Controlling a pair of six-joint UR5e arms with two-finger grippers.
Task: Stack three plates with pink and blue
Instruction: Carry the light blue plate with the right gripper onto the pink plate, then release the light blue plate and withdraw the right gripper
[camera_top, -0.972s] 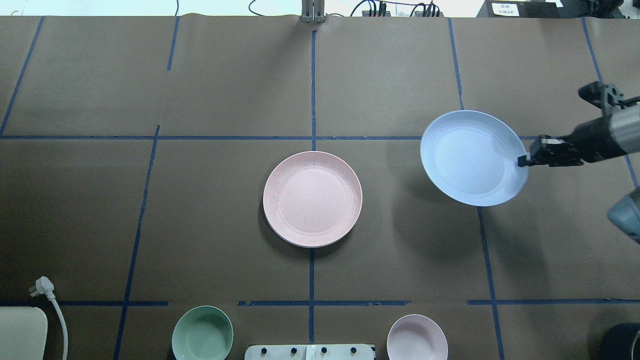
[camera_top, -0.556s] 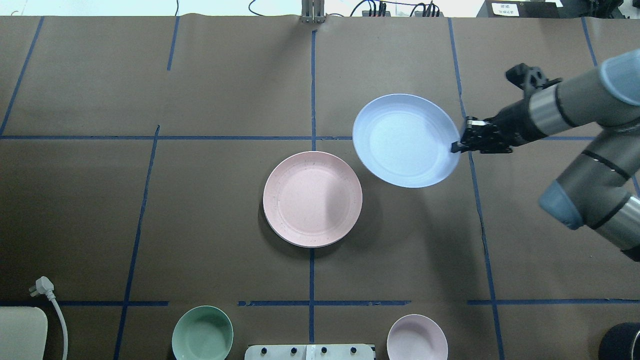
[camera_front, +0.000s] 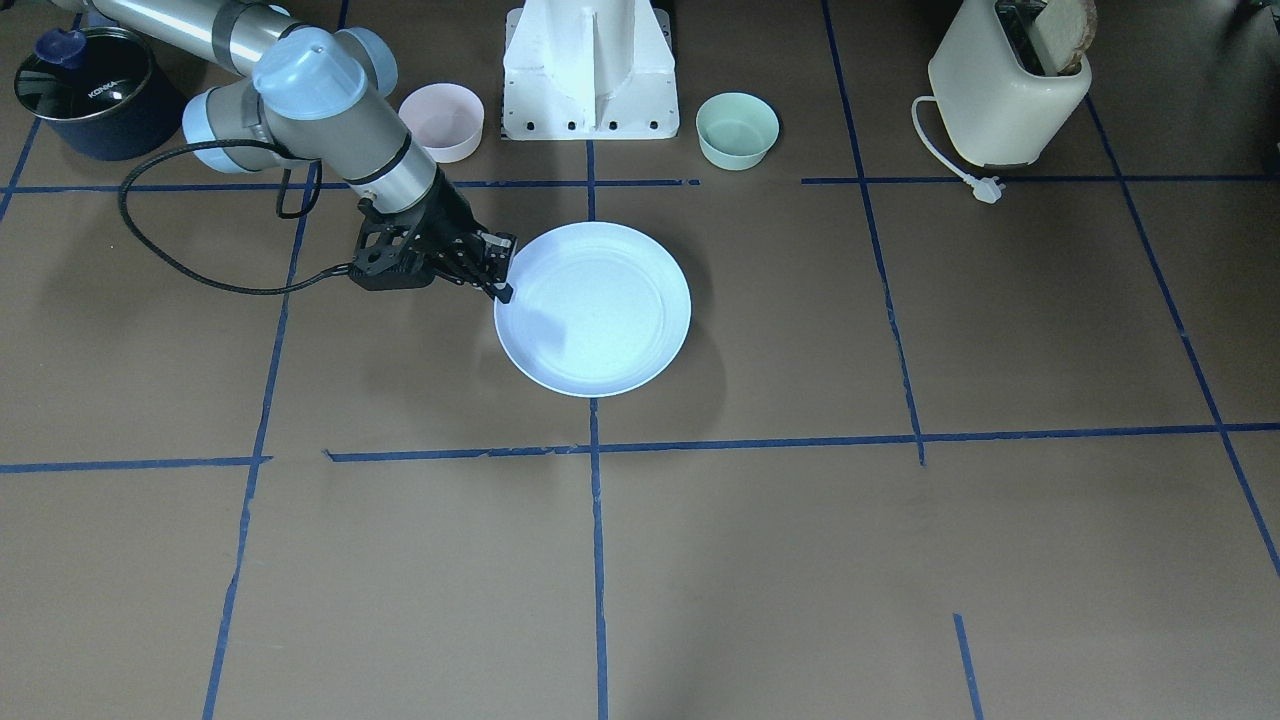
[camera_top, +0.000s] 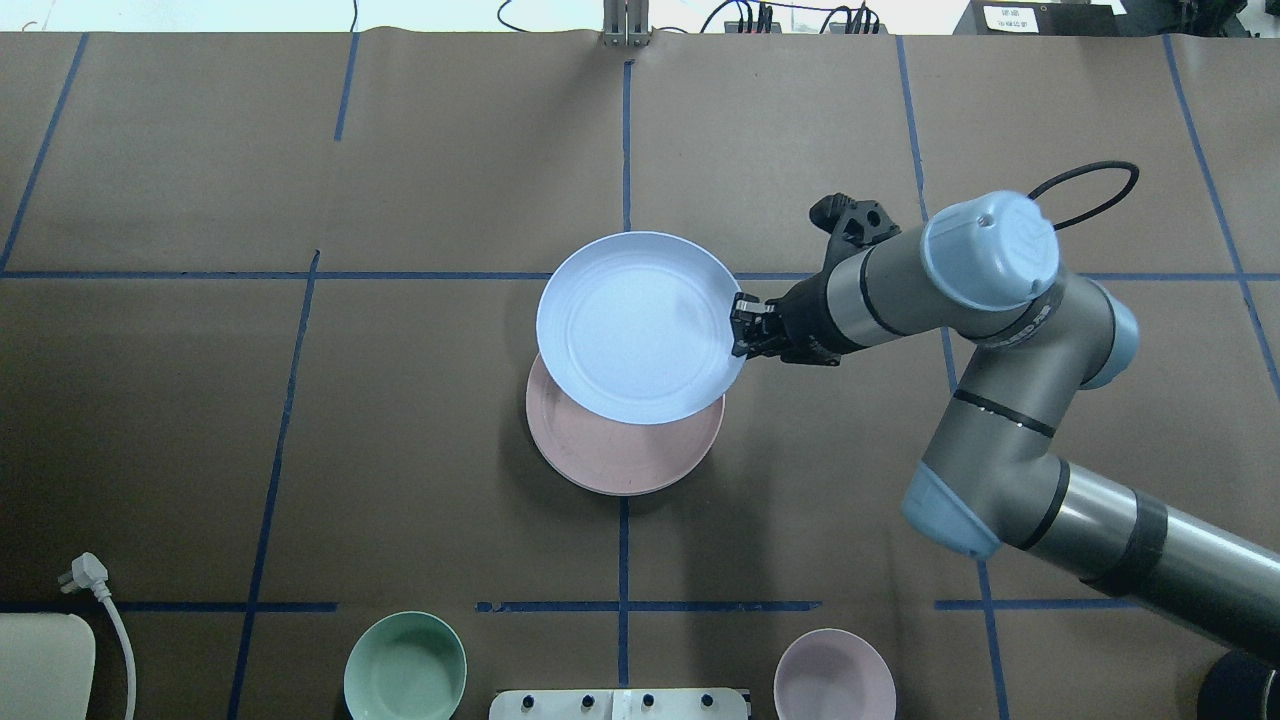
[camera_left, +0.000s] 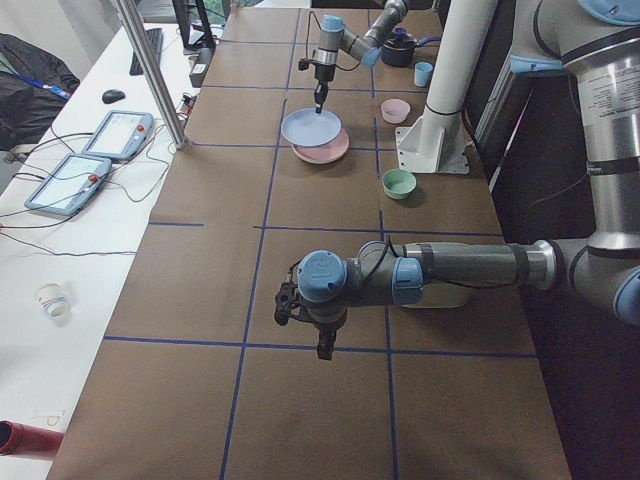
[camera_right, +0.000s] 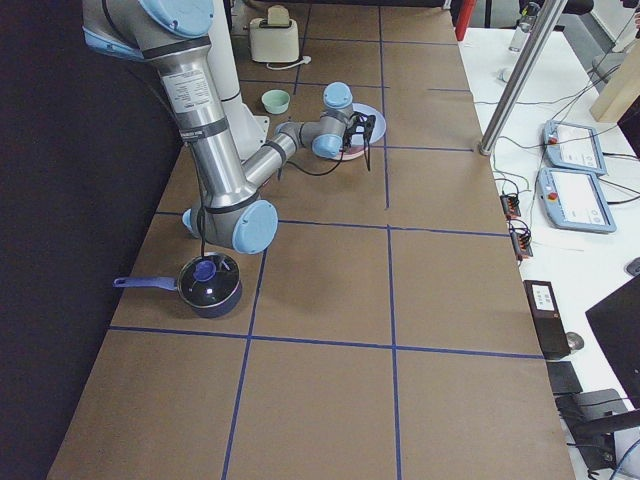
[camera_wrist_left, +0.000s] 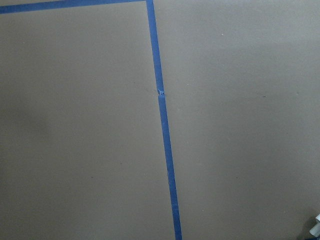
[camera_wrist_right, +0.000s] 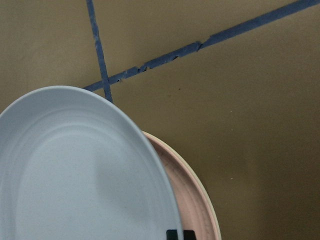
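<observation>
Overhead exterior shows the right arm (camera_top: 985, 300) reaching in across the bench (camera_top: 200, 420), with the right jaws clenched on the rim of the blue plate (camera_top: 640, 325) at the plate's edge nearest that arm. The blue plate sits over the pink plate (camera_top: 625, 455) at the middle of the bench, offset toward the far side, so only a crescent of pink shows on the side nearer the robot. From the right wrist-mounted view the blue rim overlaps the pink plate's rim. The exterior left view suggests the blue plate is raised a little off it, though whether they touch at any point I cannot tell. In the exterior front-facing view the blue plate covers the pink one completely.

A green bowl (camera_top: 405, 668) and a pink bowl (camera_top: 835, 678) stand near the robot's base, well apart from the plates. A cream toaster (camera_front: 1005, 90) and a dark pot (camera_front: 85, 90) stand at opposite ends of the bench.

Only the exterior left view shows the left arm (camera_left: 450, 265), stretched low over bare bench far from the plates, and whether the left jaws are released or clenched I cannot tell
</observation>
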